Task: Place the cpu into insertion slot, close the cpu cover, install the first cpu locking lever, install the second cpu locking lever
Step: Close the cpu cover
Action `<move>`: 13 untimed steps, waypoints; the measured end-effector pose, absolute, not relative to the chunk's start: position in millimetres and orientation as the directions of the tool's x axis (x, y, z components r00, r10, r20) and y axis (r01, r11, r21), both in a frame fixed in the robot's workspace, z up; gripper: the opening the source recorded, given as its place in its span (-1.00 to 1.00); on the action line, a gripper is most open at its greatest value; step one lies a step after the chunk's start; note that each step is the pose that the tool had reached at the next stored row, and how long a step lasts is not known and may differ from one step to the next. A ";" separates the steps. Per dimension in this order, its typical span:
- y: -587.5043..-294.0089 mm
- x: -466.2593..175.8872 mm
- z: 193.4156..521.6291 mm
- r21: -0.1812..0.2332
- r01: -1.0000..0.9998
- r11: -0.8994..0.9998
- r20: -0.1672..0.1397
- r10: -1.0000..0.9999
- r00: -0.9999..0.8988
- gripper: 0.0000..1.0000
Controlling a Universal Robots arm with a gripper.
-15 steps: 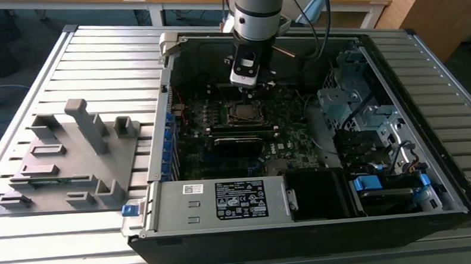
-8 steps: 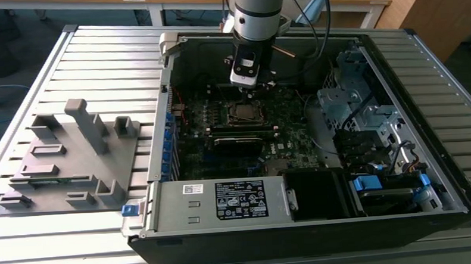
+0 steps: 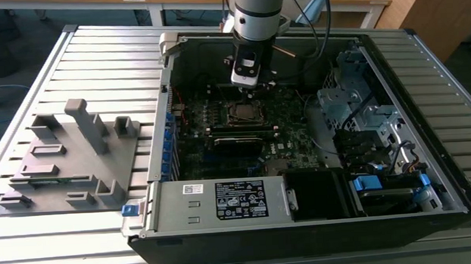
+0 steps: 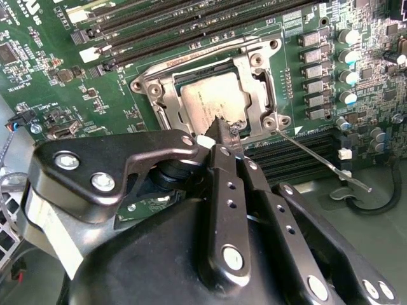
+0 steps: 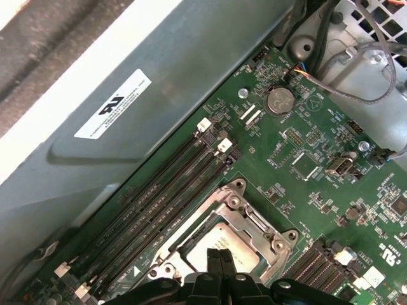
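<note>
One gripper (image 4: pixel 222 129), pinched closed and empty, hangs over the closed cpu cover (image 4: pixel 259 86) (cpu (image 4: pixel 203 105) showing through it). A locking lever (image 4: pixel 324 162) juts loose.

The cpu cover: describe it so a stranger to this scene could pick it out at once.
Inside the open black computer case, find the dark green motherboard beneath the end effector. The cpu cover is the thin square silver-grey metal frame beside the long black memory slots. Unlike them, it has a window showing the dull silver cpu.
</note>
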State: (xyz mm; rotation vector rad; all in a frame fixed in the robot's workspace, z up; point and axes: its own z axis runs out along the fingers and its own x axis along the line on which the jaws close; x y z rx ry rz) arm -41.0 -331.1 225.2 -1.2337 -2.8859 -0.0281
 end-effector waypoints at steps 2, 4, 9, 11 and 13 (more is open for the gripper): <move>-331.1 -41.0 225.2 0.015 0.720 0.694 0.010 0.720 -0.694 -0.80; -331.1 -41.0 225.2 0.015 0.718 0.696 0.010 0.718 -0.696 -0.80; -331.1 -41.0 225.2 0.015 0.716 0.698 0.010 0.716 -0.698 -0.80; -331.1 -41.0 225.2 0.015 0.715 0.699 0.010 0.714 -0.700 -0.80; -331.1 -41.0 225.2 0.015 0.714 0.700 0.010 0.714 -0.700 -0.80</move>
